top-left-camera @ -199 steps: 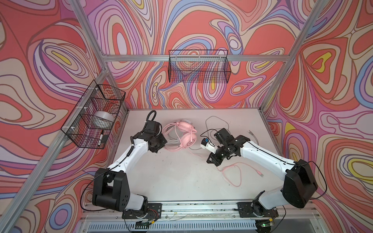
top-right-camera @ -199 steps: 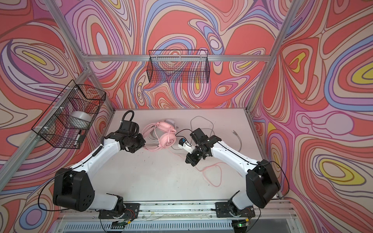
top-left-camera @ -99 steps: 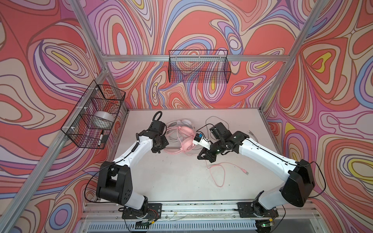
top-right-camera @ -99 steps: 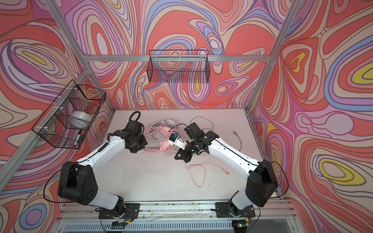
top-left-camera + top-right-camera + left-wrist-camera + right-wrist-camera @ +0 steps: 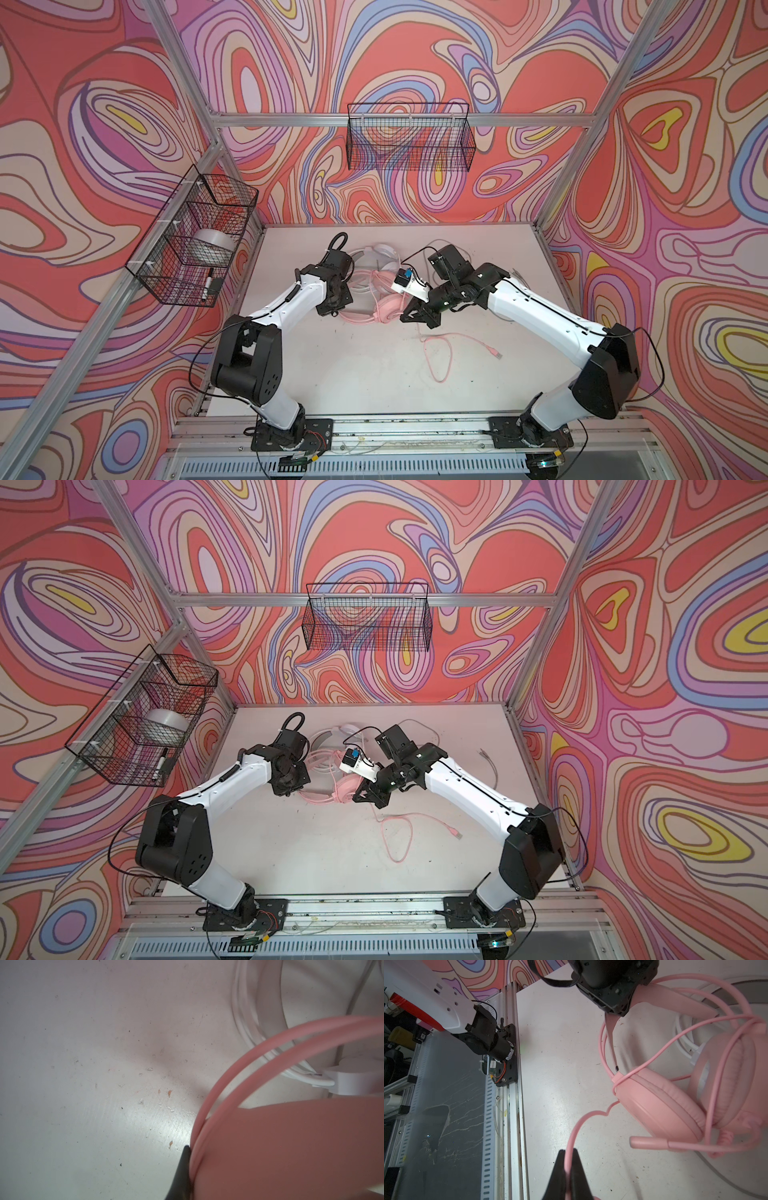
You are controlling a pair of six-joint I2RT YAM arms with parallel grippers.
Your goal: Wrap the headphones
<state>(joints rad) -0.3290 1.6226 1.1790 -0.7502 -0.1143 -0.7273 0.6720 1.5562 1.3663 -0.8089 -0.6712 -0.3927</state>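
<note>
Pink padded headphones (image 5: 660,1105), thin glossy cable (image 5: 571,1138)

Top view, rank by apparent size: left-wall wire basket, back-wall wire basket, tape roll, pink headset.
1. Black wire basket on the left wall
2. Black wire basket on the back wall: close to the first, angles differ, so unsure
3. Pink over-ear headphones, partly hidden
4. Grey tape roll

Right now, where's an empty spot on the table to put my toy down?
The front middle of the table is bare, bordered by the front rail, the left arm and the loose pink cable. The back middle is crowded: pink headphones, white headphones, the left gripper and right gripper.
</note>
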